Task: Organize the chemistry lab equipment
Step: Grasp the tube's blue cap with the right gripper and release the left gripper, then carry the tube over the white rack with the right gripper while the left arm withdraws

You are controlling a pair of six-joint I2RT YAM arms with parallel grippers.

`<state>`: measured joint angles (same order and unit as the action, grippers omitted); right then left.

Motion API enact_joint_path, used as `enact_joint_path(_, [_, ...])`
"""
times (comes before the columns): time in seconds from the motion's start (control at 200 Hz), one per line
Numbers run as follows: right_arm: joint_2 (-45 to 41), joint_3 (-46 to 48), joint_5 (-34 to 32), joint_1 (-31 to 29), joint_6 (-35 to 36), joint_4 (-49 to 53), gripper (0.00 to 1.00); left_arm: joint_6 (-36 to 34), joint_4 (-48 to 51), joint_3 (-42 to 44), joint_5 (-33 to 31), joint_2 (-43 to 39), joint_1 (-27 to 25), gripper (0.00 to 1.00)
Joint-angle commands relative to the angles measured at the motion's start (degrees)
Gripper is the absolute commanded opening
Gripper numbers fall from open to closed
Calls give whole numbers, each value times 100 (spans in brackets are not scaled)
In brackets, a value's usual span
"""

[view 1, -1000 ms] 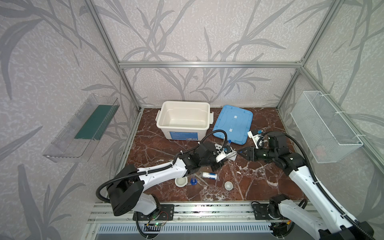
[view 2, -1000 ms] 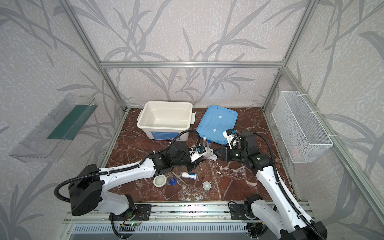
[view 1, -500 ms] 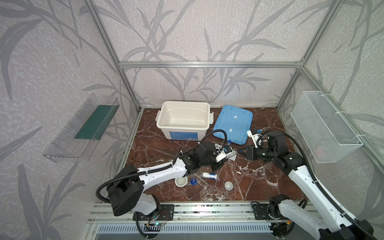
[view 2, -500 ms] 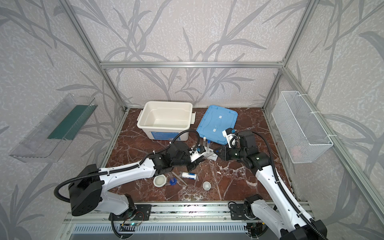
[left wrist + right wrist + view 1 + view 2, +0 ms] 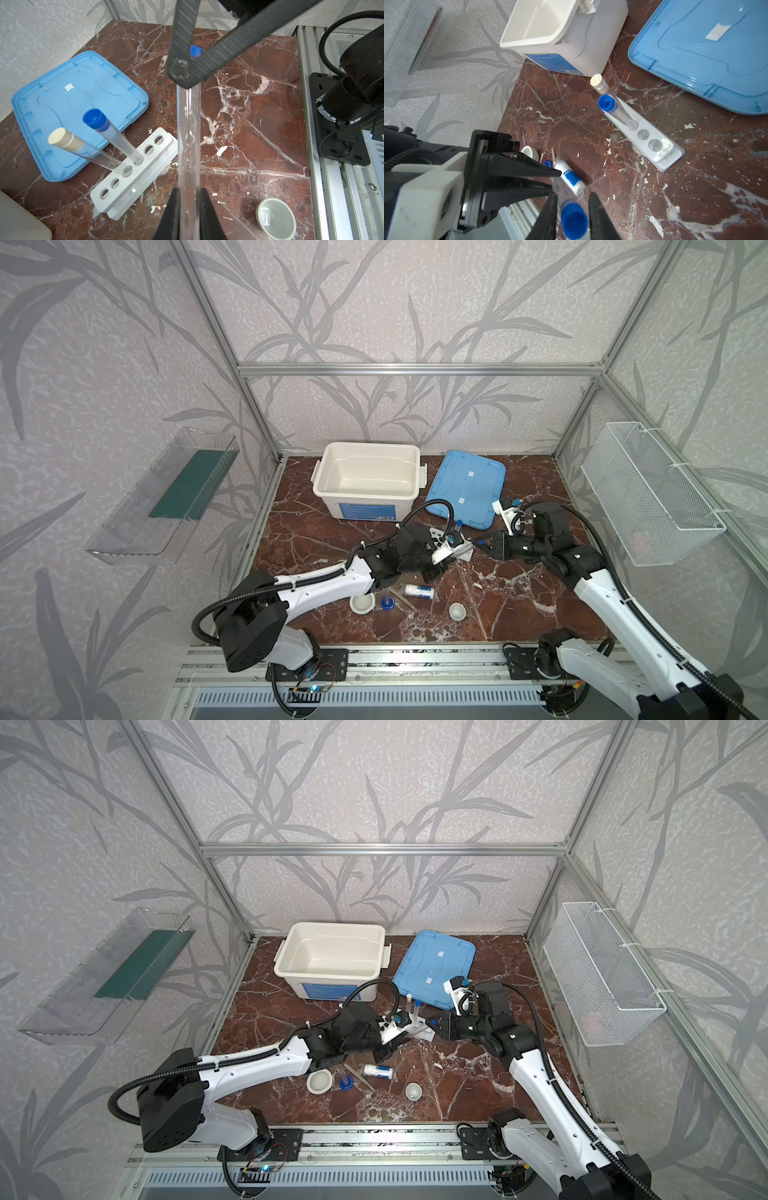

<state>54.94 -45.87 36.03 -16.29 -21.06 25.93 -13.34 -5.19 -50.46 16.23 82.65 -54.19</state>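
Both arms reach in low over the surface [image 5: 519, 572] and meet tip to tip. The left gripper [image 5: 189, 190] has its fingers pinching the bare end of a clear test tube [image 5: 188, 135], held off the surface. The right gripper [image 5: 572, 194] has its fingers closing around its blue cap. Just beside them the rack [image 5: 135, 176] holds two more, a blue-capped tube [image 5: 116, 139] and a white-capped tube [image 5: 68, 142]. Towards the front sit a cup [image 5: 360, 603], a second cup [image 5: 456, 610], one bottle [image 5: 419, 591], tweezers [image 5: 402, 599] and one cylinder [image 5: 388, 602].

Top views high, wide, downward; wrist views close, seemingly opposed, sharing rack [image 5: 141, 176].
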Motion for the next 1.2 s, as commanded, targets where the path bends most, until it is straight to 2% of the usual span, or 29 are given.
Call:
enact_joint_path(0.0, [23,91,-8,-40,-24,-142,26,-19,-58,10,65,-129,23,14])
enact_joint_path(0.35, [26,97,-17,-41,-64,-117,15,-12,-81,27,12,-128,23,16])
enact_joint_path(0.555, [-18,35,-115,-49,-19,3,12,-28,-29,-12,-76,-128,14,42])
enact_joint_path(0.675, [11,-49,-272,-49,33,132,12,7,-63,18,-156,-169,9,51])
enact_joint_path(0.94, [116,-713,-1235,-56,586,1017,12,196,87,-48,-632,-347,27,59])
enact_joint_path(1.085, [257,-1227,-1997,-117,934,1493,12,645,332,-192,-744,-476,181,62])
enact_joint_path(1.195, [387,-1499,-2301,-170,1128,1582,12,1092,307,-114,-957,-715,428,63])
